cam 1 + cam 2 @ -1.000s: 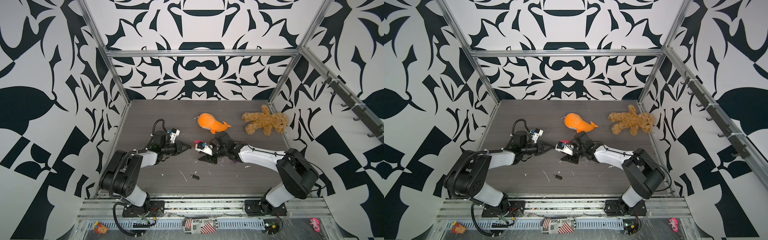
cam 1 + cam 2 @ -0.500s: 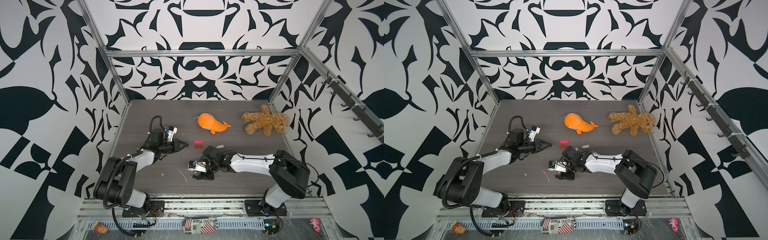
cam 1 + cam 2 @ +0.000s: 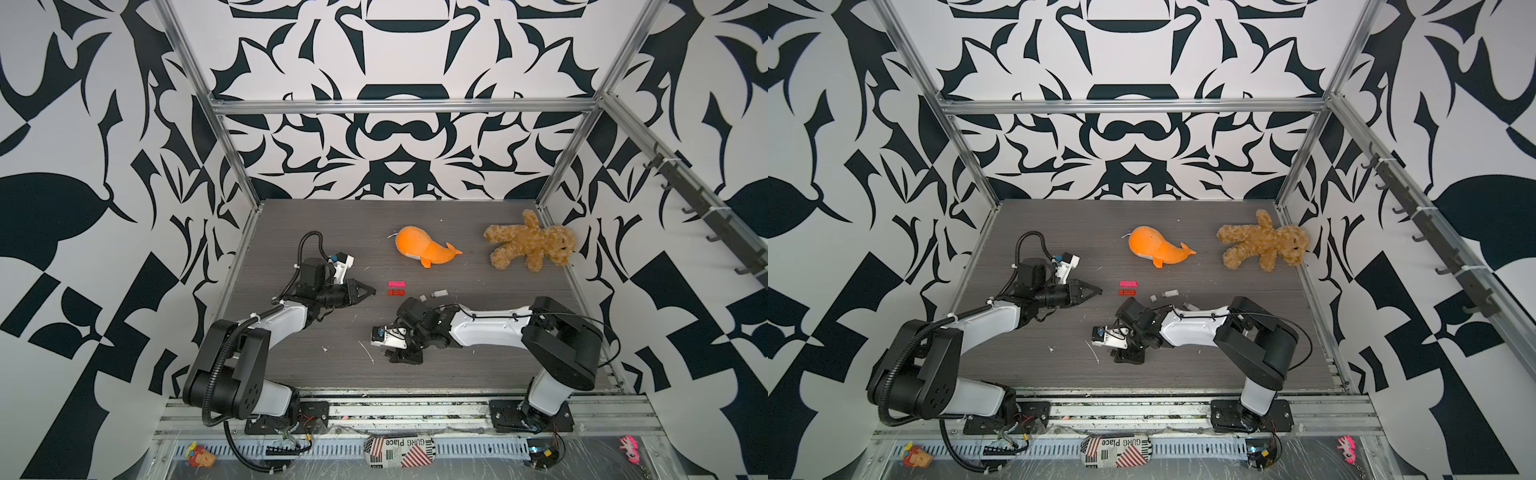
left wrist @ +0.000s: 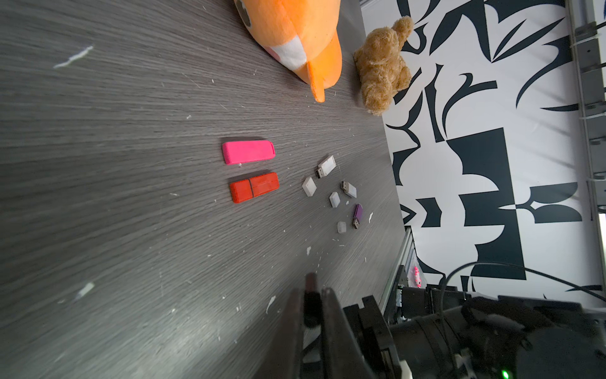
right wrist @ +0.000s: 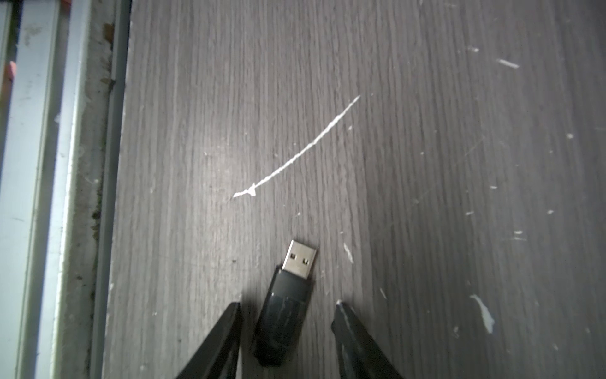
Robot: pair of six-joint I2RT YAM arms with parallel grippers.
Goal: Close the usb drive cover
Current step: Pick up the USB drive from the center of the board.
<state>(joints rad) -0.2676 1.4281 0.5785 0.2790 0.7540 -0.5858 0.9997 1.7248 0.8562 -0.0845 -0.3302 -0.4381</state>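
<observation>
Right gripper sat low near the table front, jaws spread either side of the black usb drive without touching it. The drive's long axis ran straight out between them, bare plug leading. Left gripper, well apart, was pinched shut on what looked like the dark cover.

Can't see the roots of the right gripper fingers in the right wrist view, cropped at the edge. Can't read the rear of the black usb drive between them, sunk in shadow. Over on the left wrist view, can't sharpen the left gripper, can't name the dark piece pinched in it. Loses part of the orange whale past the edge. Can't sort the pale bits in a top view, too small.
</observation>
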